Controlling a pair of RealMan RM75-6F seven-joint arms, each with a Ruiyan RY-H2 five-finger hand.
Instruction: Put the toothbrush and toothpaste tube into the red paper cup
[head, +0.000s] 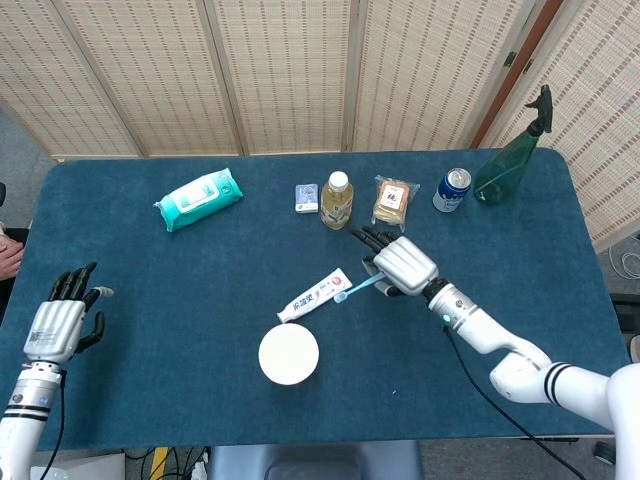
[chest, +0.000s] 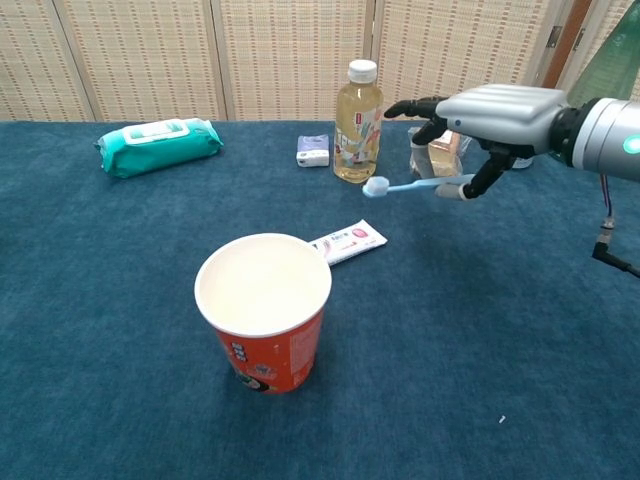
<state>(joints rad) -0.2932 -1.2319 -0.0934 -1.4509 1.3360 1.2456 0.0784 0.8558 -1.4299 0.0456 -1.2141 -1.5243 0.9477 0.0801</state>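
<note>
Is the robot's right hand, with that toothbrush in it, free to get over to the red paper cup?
Probably yes. The right hand holds the toothbrush above the table, and only the flat toothpaste tube lies between it and the red paper cup.
</note>
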